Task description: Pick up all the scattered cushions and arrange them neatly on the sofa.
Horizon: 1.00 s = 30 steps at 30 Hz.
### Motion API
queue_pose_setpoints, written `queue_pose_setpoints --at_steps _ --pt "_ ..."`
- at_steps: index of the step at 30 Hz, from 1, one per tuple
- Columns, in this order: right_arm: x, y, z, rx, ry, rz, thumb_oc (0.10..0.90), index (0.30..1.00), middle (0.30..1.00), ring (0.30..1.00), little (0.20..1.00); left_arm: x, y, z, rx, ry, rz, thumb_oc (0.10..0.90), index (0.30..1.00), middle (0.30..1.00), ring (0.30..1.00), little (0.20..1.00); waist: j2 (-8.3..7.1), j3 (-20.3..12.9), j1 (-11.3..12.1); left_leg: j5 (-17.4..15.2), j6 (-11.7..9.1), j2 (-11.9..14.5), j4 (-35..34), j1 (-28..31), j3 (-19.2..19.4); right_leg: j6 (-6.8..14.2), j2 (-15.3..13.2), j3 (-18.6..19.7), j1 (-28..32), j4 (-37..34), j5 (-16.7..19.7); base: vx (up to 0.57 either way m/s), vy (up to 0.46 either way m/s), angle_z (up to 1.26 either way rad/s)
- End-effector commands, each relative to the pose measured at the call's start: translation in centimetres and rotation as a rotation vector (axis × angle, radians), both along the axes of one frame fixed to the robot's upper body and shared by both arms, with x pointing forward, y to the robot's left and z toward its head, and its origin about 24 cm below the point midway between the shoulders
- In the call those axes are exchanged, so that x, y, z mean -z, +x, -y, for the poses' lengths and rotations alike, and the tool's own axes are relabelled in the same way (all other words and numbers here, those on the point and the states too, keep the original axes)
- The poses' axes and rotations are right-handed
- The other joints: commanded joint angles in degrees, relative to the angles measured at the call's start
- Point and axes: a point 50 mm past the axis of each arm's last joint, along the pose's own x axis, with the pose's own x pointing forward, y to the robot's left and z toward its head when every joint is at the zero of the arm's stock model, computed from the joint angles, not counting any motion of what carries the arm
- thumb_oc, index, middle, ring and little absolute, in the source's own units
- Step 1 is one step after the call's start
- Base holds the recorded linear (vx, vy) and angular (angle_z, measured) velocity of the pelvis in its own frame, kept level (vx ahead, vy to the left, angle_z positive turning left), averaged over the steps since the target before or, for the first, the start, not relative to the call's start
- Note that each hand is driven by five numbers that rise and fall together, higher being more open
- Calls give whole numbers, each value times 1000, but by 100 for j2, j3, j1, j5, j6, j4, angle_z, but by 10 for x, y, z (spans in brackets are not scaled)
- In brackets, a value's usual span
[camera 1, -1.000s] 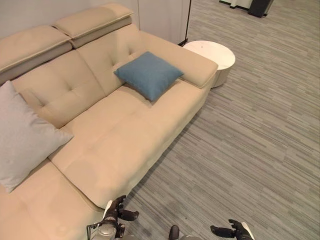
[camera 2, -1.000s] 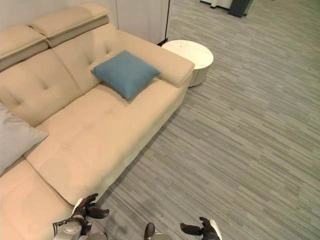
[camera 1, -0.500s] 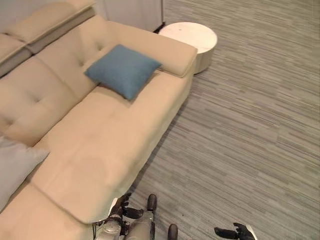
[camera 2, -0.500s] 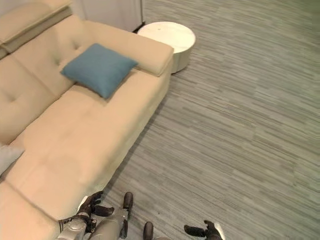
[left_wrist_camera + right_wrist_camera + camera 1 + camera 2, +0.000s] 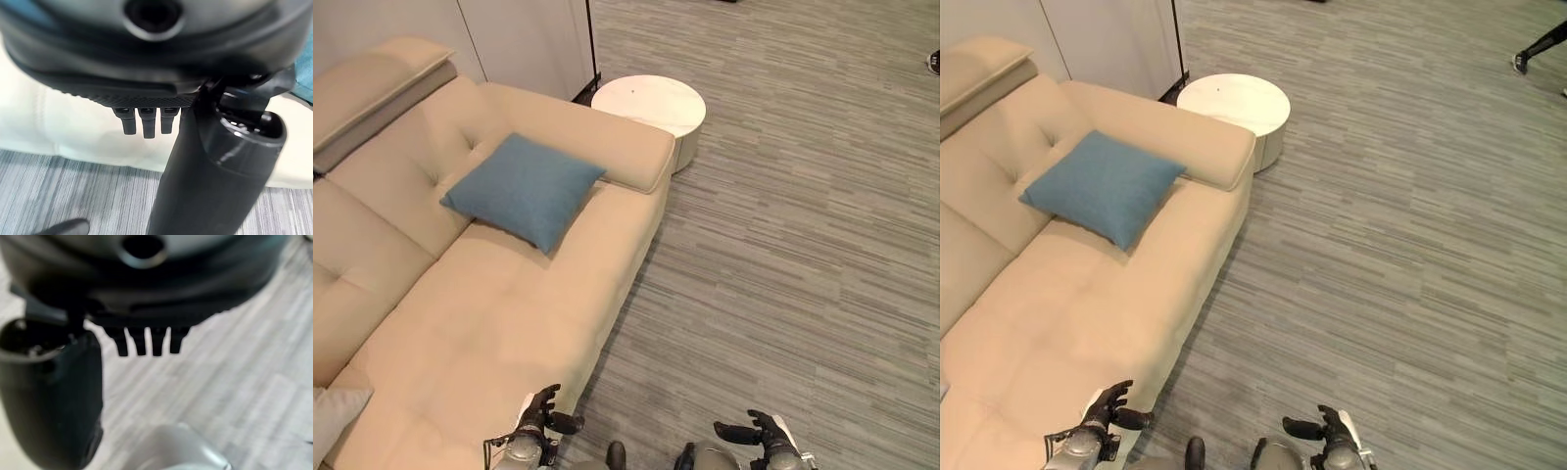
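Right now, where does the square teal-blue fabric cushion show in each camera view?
Left eye view: the teal-blue cushion leans against the sofa back, beside the armrest.
Right eye view: same spot, left of centre.
Left wrist view: a teal sliver at the right edge, probably it.
Right wrist view: floor.
Shared landmark: the round white side table.

A cushion (image 5: 524, 189) lay on the sofa (image 5: 489, 323), near its arm end; a round table (image 5: 651, 108) stood just beyond that arm.
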Motion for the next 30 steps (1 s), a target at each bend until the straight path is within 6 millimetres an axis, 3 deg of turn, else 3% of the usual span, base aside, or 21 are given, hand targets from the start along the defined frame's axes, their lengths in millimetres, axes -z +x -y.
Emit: queue_pose_setpoints --at_steps 1,5,8,9,10,11,12,13,16,17,18,19,20,21,22,24,25,27,30 --pt "-11 5 25 -16 -92 31 800 900 900 900 900 -3 2 -4 -24 7 49 800 900 900 900 900 -116 1 -123 -631 -393 127 289 -127 -722 132 343 616 235 -1477 1224 334 -207 23" --pt "-7 -3 24 -17 -88 4 800 900 900 900 900 3 -7 0 -19 6 6 800 900 900 900 900 -185 -109 -141 -854 -555 207 394 72 -766 66 321 439 540 -1835 1383 335 -246 38" --pt "-6 -5 25 25 -67 16 800 900 900 900 900 5 -7 9 -10 -22 0 800 900 900 900 900 -160 -142 -147 -480 -901 426 1480 -303 -648 -139 411 219 939 -1966 1239 208 -237 53" --pt "-6 -5 25 25 -67 16 800 900 900 900 900 5 -7 9 -10 -22 0 800 900 900 900 900 -162 -145 -149 -479 -901 425 1480 -307 -650 -138 409 217 935 -1965 1239 90 -201 46" --pt "-8 -3 26 42 -62 35 800 900 900 900 900 5 -5 12 5 -30 4 800 900 900 900 900 -198 -23 -95 -123 -1019 482 2323 -766 -587 -259 424 176 1109 -1977 1185 67 -273 2" --pt "-10 -1 28 58 -61 51 800 900 900 900 900 3 -1 14 19 -40 19 800 900 900 900 900 -314 84 -33 48 -989 556 3252 -1294 -359 -404 422 100 1309 -2083 1086 108 -346 -7" --pt "-10 -3 30 68 -61 48 800 900 900 900 900 3 -1 14 17 -41 21 800 900 900 900 900 -339 134 14 83 -971 627 3439 -1436 -245 -477 463 84 1453 -2129 1015 203 -336 -17" --pt "-9 -5 32 83 -62 41 800 900 900 900 900 2 2 16 18 -46 28 800 900 900 900 900 -380 161 66 -34 -919 572 3282 -1637 -65 -488 492 28 1616 -2225 921 168 -175 4" --pt "-8 -7 33 90 -62 39 800 900 900 900 900 2 2 17 22 -45 28 800 900 900 900 900 -395 163 81 -149 -896 503 3079 -1717 9 -450 509 -12 1721 -2310 883 171 -90 12" --pt "-8 -9 34 93 -67 35 800 900 900 900 900 2 1 19 34 -42 24 800 900 900 900 900 -394 139 107 -304 -857 438 2478 -1812 195 -398 565 -100 1897 -2427 778 247 -65 17" --pt "-8 -11 34 91 -71 30 800 900 900 900 900 2 1 19 35 -38 23 800 900 900 900 900 -375 107 124 -200 -844 401 1990 -1846 282 -376 619 -162 1996 -2475 719 247 -65 26" --pt "-8 -11 34 91 -71 30 800 900 900 900 900 2 1 19 35 -38 23 800 900 900 900 900 -376 108 124 -200 -844 401 1989 -1845 282 -376 618 -162 1997 -2475 719 256 -27 38" --pt "-6 -14 35 90 -72 20 800 900 900 900 900 2 1 18 37 -31 21 800 900 900 900 900 -287 63 160 201 -869 391 1183 -1853 381 -372 770 -217 2175 -2521 593 259 -21 29" --pt "-6 -15 34 92 -69 18 800 900 900 900 900 3 -1 17 38 -25 14 800 900 900 900 900 -256 40 170 410 -906 375 919 -1886 404 -379 852 -224 2240 -2522 522 372 -34 36" --pt "-5 -14 32 95 -64 18 800 900 900 900 900 4 -4 14 35 -16 0 800 900 900 900 900 -265 30 183 546 -940 356 757 -1996 499 -388 921 -217 2341 -2527 438 318 -32 25" --pt "-5 -15 31 99 -62 16 800 900 900 900 900 5 -5 14 34 -13 -7 800 900 900 900 900 -299 15 186 482 -986 322 694 -2015 567 -377 930 -170 2452 -2533 328 247 16 25" --pt "-2 -19 27 92 -48 5 800 900 900 900 900 9 -14 12 17 -17 -35 800 900 900 900 900 -254 -53 225 625 -858 371 329 -1817 648 -385 1004 -207 2493 -2472 319 141 63 9" --pt "0 -23 25 79 -50 -9 800 900 900 900 900 11 -20 10 4 -18 -54 800 900 900 900 900 -271 -122 255 621 -809 322 373 -1762 543 -368 988 -223 2527 -2405 269 274 82 -15" --pt "4 -26 19 49 -49 -33 800 900 900 900 900 13 -28 3 -34 -12 -77 800 900 900 900 900 -438 -315 394 373 -649 186 513 -1543 445 -222 782 -268 2635 -1959 183 359 100 -2"
